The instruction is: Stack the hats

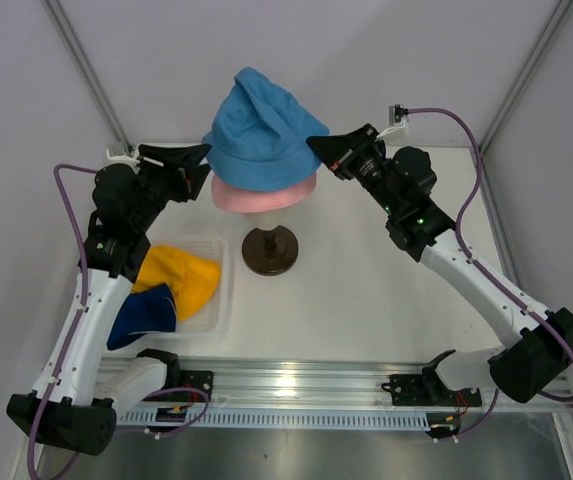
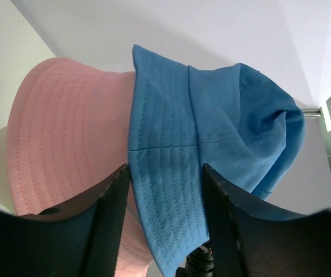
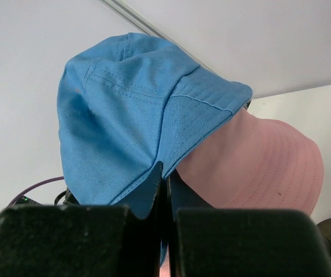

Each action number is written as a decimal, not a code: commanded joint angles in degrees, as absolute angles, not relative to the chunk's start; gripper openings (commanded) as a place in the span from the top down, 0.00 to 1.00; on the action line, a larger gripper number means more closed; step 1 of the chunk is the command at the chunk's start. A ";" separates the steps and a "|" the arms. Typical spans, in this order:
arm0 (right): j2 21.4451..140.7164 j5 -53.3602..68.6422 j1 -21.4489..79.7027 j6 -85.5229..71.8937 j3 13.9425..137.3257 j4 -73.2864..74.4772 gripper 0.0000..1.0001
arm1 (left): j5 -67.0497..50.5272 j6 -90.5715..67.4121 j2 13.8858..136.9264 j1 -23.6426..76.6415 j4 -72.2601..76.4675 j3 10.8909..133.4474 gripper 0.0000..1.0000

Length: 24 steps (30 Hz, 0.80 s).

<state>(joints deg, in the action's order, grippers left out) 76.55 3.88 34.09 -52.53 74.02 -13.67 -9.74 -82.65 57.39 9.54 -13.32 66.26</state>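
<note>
Resting over pink hat [image 1: 264, 194] on the stand [image 1: 271, 250]: blue hat [image 1: 261, 125], raised above the worktop [image 1: 366, 290]. Brim pinched by right claw [image 3: 164, 176], pressed together; left claw [image 2: 165, 170] spread, brim between the fingers [image 2: 110, 213]. In clear tray [image 1: 218, 300]: yellow hat [image 1: 181, 280] and navy hat [image 1: 144, 315].

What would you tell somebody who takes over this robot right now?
The left gripper is open, with its jaws either side of the brim of the blue hat, not clamped.
The right gripper is shut on the opposite brim.
The pink hat sits on the stand. The blue hat lies over it, crumpled and not pulled down.
The yellow hat and navy hat lie in the clear tray.
Done: pink on. Left: settle blue, then add yellow and navy.
</note>
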 commanded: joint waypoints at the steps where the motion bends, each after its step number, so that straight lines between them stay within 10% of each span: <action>1: 76.11 2.55 34.54 -53.09 74.62 -16.35 1.00 | -11.25 -85.52 57.39 9.14 -8.54 65.74 0.46; 6: 76.38 1.50 34.54 -53.87 73.92 -16.17 1.00 | -10.46 -86.40 56.69 9.23 -7.12 64.16 0.59; 15: 77.96 3.69 34.10 -56.16 73.92 -18.02 1.00 | -11.16 -84.73 57.57 9.67 -0.45 59.77 0.37; 24: 77.87 3.87 34.10 -55.99 73.65 -17.06 1.00 | -10.90 -84.81 58.97 9.76 3.78 59.86 0.79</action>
